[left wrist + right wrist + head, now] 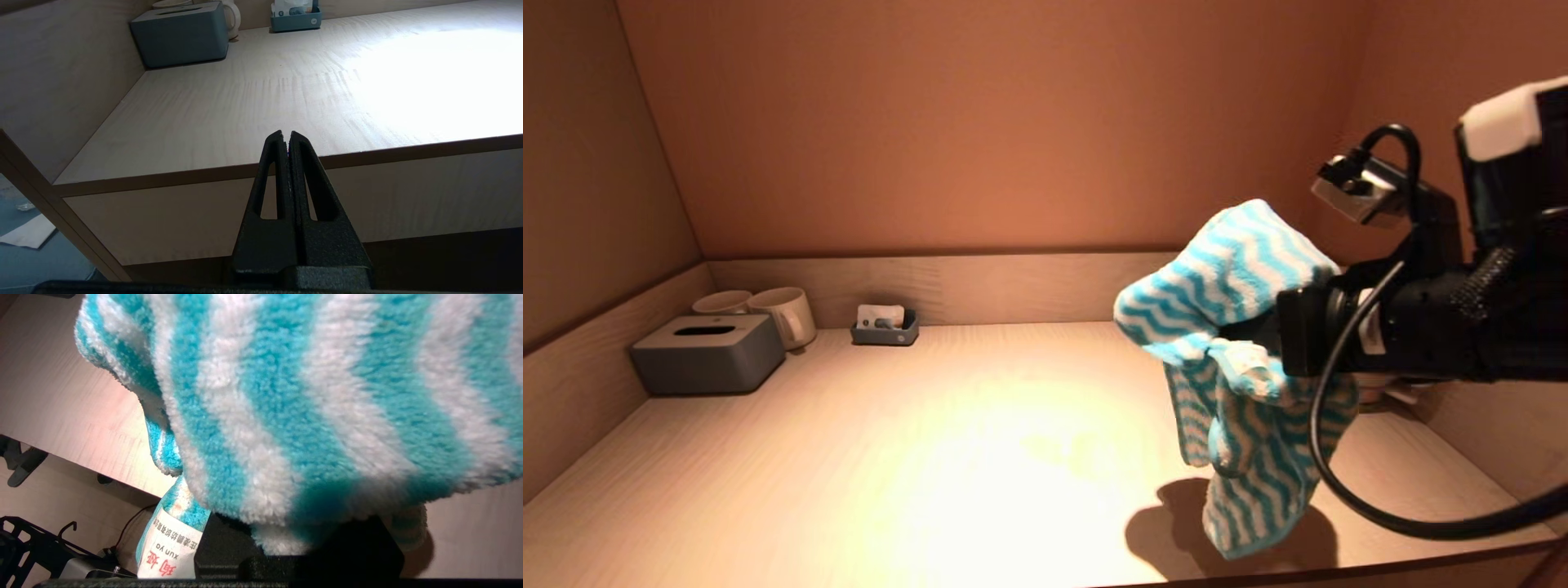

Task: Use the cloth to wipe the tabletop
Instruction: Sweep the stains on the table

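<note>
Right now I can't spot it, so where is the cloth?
In the head view the cloth hangs on the right, draped over the right pincer above the tabletop's near right corner, far from the tissue box.

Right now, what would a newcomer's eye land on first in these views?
The cloth, turquoise and white zigzag, hangs bunched from the right gripper above the tabletop's near right part, its lowest end close to the surface over its own shadow. At the far left corner stand a grey tissue box and two mugs. The left gripper waits shut below the front edge.
</note>
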Motion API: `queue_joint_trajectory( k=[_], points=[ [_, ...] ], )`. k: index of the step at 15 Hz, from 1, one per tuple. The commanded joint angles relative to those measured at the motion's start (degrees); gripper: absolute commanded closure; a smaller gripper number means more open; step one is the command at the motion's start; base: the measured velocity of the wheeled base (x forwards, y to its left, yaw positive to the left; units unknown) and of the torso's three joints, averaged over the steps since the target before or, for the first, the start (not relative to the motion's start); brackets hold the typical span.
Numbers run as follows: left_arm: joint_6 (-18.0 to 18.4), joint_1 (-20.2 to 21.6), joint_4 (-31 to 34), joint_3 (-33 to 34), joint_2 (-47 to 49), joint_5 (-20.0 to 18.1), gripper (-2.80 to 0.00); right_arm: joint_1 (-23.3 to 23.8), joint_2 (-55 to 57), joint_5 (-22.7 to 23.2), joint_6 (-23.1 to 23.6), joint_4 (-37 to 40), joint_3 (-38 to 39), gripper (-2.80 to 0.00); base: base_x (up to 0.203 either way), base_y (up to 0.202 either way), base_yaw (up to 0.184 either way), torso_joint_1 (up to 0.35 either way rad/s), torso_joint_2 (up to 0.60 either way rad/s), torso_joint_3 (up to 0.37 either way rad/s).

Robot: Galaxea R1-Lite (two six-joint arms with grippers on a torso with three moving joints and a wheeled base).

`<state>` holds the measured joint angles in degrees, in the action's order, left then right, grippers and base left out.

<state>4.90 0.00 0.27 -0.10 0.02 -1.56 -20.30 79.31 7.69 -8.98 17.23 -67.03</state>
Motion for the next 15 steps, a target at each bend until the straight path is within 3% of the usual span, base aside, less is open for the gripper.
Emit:
queue_joint_trajectory(
  k=[1, 15],
  points=[
    [0.02, 0.00, 0.00, 0.01, -0.02, -0.02, 0.00, -1.24, 4.63, -0.55, -0.07, 0.10, -2.09, 0.00, 0.000, 0.000, 0.000, 0.000, 0.00, 0.000],
    [0.02, 0.00, 0.00, 0.01, -0.02, -0.02, 0.00, -15.14, 35.07, -3.05, -0.17, -0.73, -16.40, 0.00, 0.000, 0.000, 0.000, 0.000, 0.00, 0.000]
  ],
)
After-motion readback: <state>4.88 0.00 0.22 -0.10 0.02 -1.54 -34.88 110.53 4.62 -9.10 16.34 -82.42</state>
